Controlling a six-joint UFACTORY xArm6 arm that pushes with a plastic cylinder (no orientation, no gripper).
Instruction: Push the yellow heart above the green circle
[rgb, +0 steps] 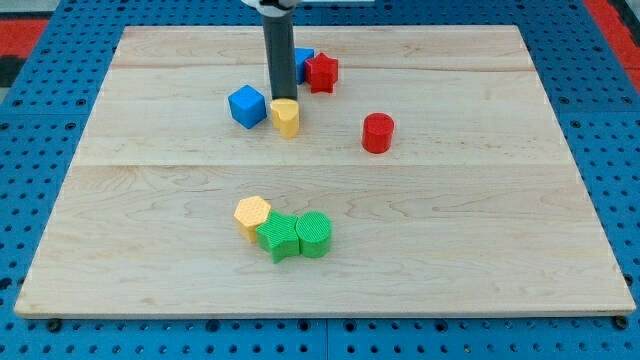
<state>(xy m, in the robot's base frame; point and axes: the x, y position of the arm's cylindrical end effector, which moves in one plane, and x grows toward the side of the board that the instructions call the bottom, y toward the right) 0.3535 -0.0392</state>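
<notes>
Your tip (281, 99) has no jaws to open or close and holds nothing; it is a plain dark rod, and its lower end sits right at the top of the yellow heart (286, 117), touching it or as good as, on the side facing the board's far edge. You will find that heart in the far half of the board, left of centre, with a blue cube (246, 105) just beside it on the left. Behind the rod a second blue block (303, 63) is partly hidden, its shape unclear, and a red star (322, 72) lies against it on the right. A red cylinder (377, 132) stands apart to the right of the heart.

You can see the green circle (314, 234) in the near half, close to the middle of the board's width, packed against a green star (279, 238), which in turn touches a yellow hexagon (252, 215) on its left.

As for progress, you should judge the task as barely begun: the heart is well apart from the circle, with open wood between them. It already lies on the far side of the circle and only slightly to its left, so what is left looks like a push toward the near edge, drifting a little right, stopping just short of the circle. With the tip on the heart's far side, you appear well placed for that push
</notes>
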